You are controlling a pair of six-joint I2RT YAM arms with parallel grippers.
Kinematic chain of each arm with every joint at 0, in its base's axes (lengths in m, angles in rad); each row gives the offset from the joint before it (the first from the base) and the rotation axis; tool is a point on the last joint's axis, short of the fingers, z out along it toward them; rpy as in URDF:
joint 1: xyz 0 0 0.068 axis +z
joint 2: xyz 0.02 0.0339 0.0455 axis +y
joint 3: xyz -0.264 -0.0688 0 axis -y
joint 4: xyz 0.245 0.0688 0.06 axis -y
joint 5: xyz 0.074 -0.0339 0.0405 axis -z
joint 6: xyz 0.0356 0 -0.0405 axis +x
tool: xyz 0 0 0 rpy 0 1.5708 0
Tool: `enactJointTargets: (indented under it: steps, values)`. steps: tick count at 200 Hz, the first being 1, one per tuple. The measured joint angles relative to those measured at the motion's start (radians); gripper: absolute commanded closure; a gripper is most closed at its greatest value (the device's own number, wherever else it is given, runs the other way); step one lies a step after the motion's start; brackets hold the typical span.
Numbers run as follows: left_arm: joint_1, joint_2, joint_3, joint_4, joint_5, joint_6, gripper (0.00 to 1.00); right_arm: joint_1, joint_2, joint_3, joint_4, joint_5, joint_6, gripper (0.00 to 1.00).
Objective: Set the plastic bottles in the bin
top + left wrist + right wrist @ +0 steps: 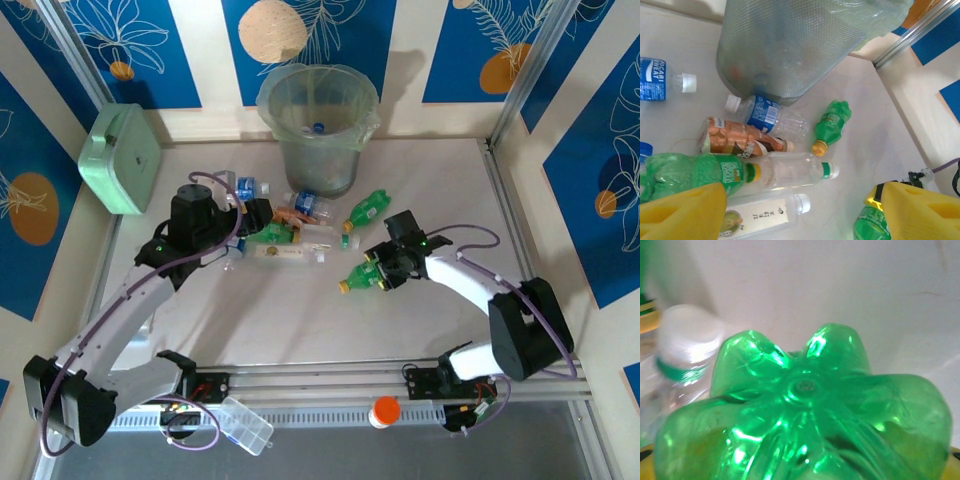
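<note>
You are working the grasp step on the right side. The right claw [383, 266] is closing on a green bottle [357, 277] by its base end, with the fingers not yet closed onto it. The base is sitting right against the right wrist camera. You cannot tell from these views whether the bottle is clear of the table [450, 180].

The bin [300, 160] is standing at the far edge, well apart from this bottle, and a blue cap is showing inside it. Next, you are looking at a lift high enough to clear the rim, then a reach forward and left until the bottle is hanging over the opening before release.

The left claw [797, 212] is hanging spread wide and gripping nothing, above the loose bottles [747, 142] lying at the foot of the bin. A second green bottle [368, 208] is lying between the right claw and the bin, so a low path is risking a knock. Keep the right arm away from the left one, which is occupying the space beside the bin. The mint box [120, 158] and the white jar [385, 410] are lying outside the path.
</note>
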Motion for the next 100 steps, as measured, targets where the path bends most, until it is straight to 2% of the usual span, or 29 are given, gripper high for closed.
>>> enactJointTargets:
  steps: [65,100]
  values:
    - [0.0,-0.068,-0.06,0.006,0.174,-0.115,0.19,-0.001,-0.26,-0.019,0.155,-0.02,-0.271,0.46]
    - [0.0,-0.076,-0.082,-0.003,0.221,-0.154,0.19,-0.029,-0.243,0.082,0.191,-0.111,-0.426,0.47]
